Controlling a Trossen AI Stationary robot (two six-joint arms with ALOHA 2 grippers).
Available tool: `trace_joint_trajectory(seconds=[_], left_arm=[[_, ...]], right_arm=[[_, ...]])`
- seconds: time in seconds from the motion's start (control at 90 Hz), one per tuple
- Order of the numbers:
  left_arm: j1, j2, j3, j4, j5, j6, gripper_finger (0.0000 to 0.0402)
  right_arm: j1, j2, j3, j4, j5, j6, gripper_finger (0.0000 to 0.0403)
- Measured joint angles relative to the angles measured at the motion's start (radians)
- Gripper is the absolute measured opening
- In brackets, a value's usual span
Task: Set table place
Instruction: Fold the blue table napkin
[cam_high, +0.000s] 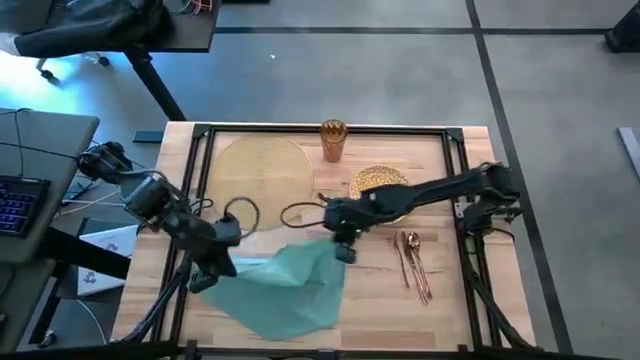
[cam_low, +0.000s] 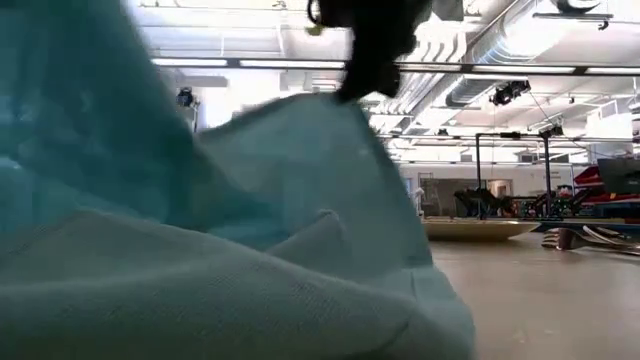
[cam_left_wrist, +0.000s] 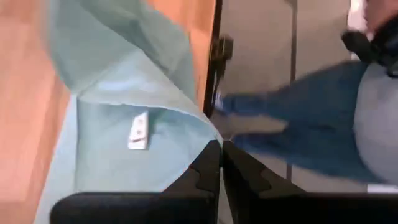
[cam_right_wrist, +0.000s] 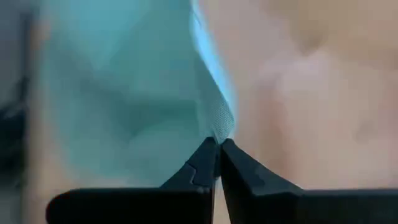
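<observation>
Grey concrete floor all around, and in the middle sits the light-wood worktop (cam_high: 440, 310) with its black rail frame. Quick count from the high view: one round pale-gold placemat (cam_high: 264, 160) at the far left-centre, one amber cup (cam_high: 333, 140) just right of it at the far edge, one glittery gold plate (cam_high: 378, 183) partly under the right arm, one teal napkin (cam_high: 285, 285) bunched up at the near centre, and a little cluster of cutlery (cam_high: 413, 262) on the right. I can't split that into separate pieces from up there.

Both arms are on the napkin. The left end effector (cam_high: 207, 278) is at its left corner by the worktop's left rail, fingers pinched shut on the cloth edge; the left wrist view (cam_left_wrist: 219, 163) makes that clear. The right end effector (cam_high: 343, 250) is clamped on the far right corner, lifting it (cam_right_wrist: 219, 155).

Loose black cables loop across the worktop between the arms. A grey desk with a keyboard (cam_high: 18, 200) sits off to the left.

The low view is mostly blocked by napkin (cam_low: 200, 250), but it does catch fork tines (cam_low: 565, 238) at the right. Only the left wrist view shows a white tag (cam_left_wrist: 138, 130) on the cloth and a person's blue-jeaned legs (cam_left_wrist: 292, 124) beyond the worktop edge.
</observation>
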Motion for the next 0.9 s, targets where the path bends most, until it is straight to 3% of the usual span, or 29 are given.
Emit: trace_joint_trajectory(seconds=[0.056,0.1,0.189,0.244,0.311,0.456,0.589,0.711,0.9], left_arm=[[0.003,-0.011,0.009,-0.006,-0.032,0.001,0.0000],[0.011,-0.022,0.009,-0.035,-0.096,0.007,0.0000],[0.040,-0.031,0.008,-0.139,-0.323,0.010,0.0000],[0.067,-0.029,0.006,-0.221,-0.493,-0.011,0.0000],[0.113,-0.029,-0.016,-0.306,-0.673,-0.043,0.0000],[0.252,-0.028,-0.123,-0.432,-0.894,-0.142,0.0000],[0.385,-0.026,-0.266,-0.422,-0.914,-0.160,0.0000],[0.496,-0.026,-0.368,-0.412,-0.842,-0.159,0.0001],[0.578,-0.027,-0.402,-0.417,-0.752,-0.115,0.0037]], right_arm=[[-0.019,-0.058,0.007,-0.037,-0.156,0.006,0.0000],[-0.031,-0.098,0.008,-0.069,-0.157,0.006,0.0000],[-0.075,-0.134,0.005,-0.154,0.124,0.031,0.0000],[-0.117,-0.136,0.003,-0.223,0.350,0.119,0.0000],[-0.176,-0.138,0.002,-0.309,0.519,0.248,0.0000],[-0.297,-0.099,-0.070,-0.270,0.624,0.243,0.0000],[-0.379,-0.055,-0.122,-0.170,0.631,0.185,0.0000],[-0.414,-0.026,-0.125,-0.177,0.648,0.188,0.0000],[-0.413,-0.048,-0.110,-0.203,0.647,0.183,0.0019]])
